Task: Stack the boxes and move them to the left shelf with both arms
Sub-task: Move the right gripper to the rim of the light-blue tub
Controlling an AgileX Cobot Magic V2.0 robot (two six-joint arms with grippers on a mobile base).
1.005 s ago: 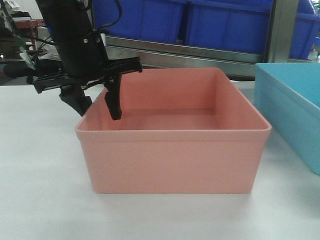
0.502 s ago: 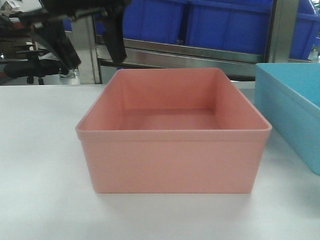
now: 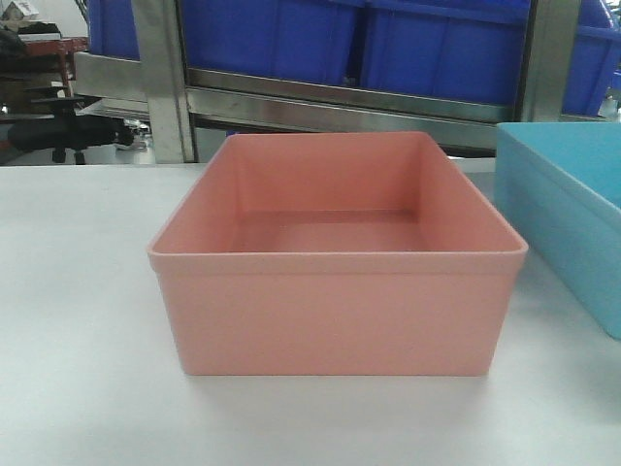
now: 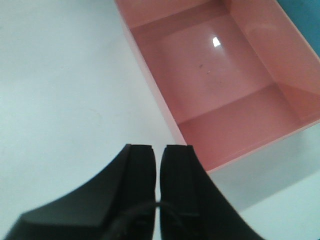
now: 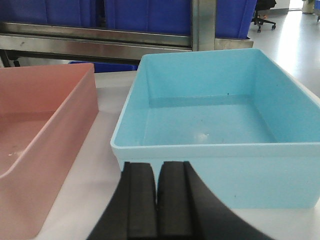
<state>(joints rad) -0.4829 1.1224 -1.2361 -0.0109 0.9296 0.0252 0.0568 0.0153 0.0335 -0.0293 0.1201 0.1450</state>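
Near the middle of the counter (image 3: 78,320), close to its far edge, the pink bin (image 3: 335,262) sits upright with its open top up. Toward the right edge the blue bin (image 3: 568,214) stands beside it, a narrow strip of counter between their walls. Seen from the left wrist, the left tool (image 4: 158,155) has its two fingers drawn together with only a thin slit between them, gripping nothing. It hangs over the counter, and the pink bin lies ahead and to its right, one corner close by the right finger. Seen from the right wrist, the right tool (image 5: 157,172) is likewise closed up and holds nothing. Its tips are just short of the blue bin's near wall, with the pink bin off to its left. Beyond the far edge, dark crates (image 3: 291,39) rest in a steel frame (image 3: 155,87).
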